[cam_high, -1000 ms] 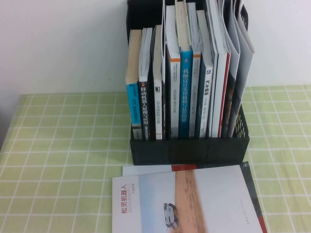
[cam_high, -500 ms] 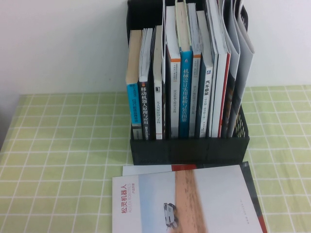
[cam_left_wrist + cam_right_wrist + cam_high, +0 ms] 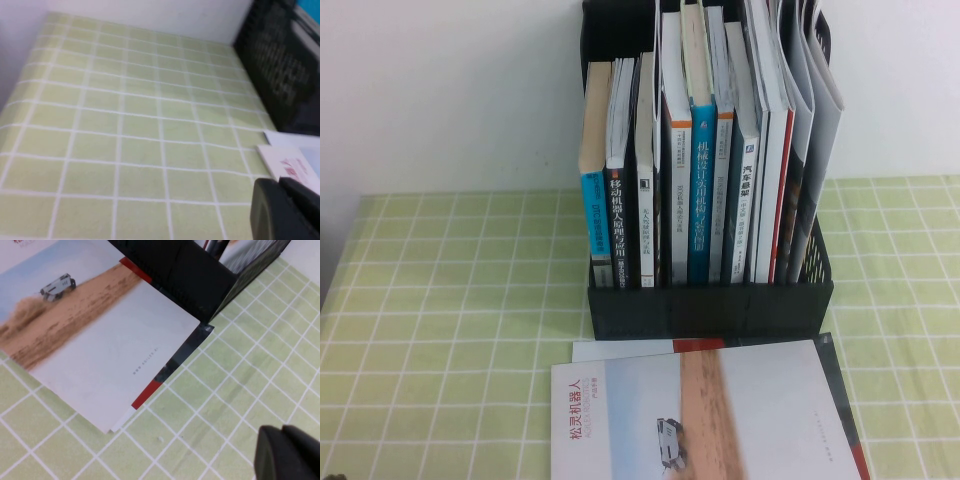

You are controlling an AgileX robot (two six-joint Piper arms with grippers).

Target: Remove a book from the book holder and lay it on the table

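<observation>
The book, pale with a tan stripe, red title and a tiny vehicle, lies flat on the table in front of the black book holder. It also shows in the right wrist view and, by one corner, in the left wrist view. Neither gripper shows in the high view. My left gripper is shut and empty above the cloth beside the book's corner. My right gripper is shut and empty above the cloth, off the book's far corner.
A second booklet with a red and dark edge lies under the book. The holder holds several upright books and floppy magazines. A white wall stands behind. Green cloth lies to the left and right.
</observation>
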